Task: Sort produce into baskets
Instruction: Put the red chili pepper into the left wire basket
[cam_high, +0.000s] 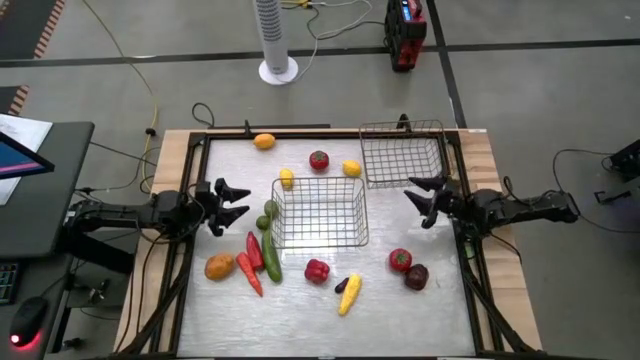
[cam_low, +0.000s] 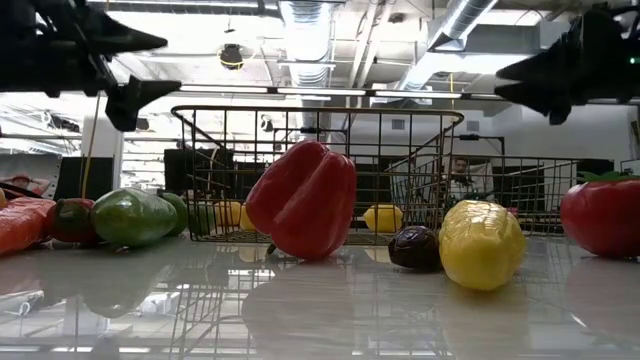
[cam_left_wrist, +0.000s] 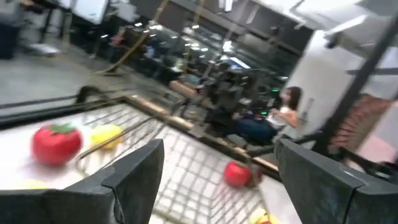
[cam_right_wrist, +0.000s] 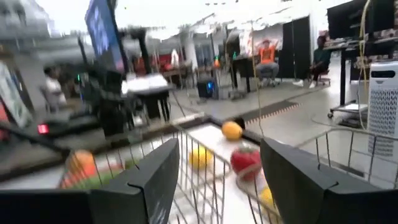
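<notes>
Nothing sorted yet: 2 baskets (cam_high: 319, 212) empty, produce (cam_high: 317, 270) scattered on surface (cam_high: 400, 310). Left claw (cam_high: 228, 201) apart, ready to grab. Right claw (cam_high: 425, 200) apart, holding nothing, waiting.

This looks like an open-plan robotics lab or workshop: exposed ceiling ducts (cam_low: 300, 30) and strip lights overhead, a concrete floor (cam_high: 520, 90) crossed by loose cables, a tower fan (cam_high: 275, 40), and, seemingly, people seated at monitor-laden desks (cam_right_wrist: 137, 87) beyond the surface.
</notes>
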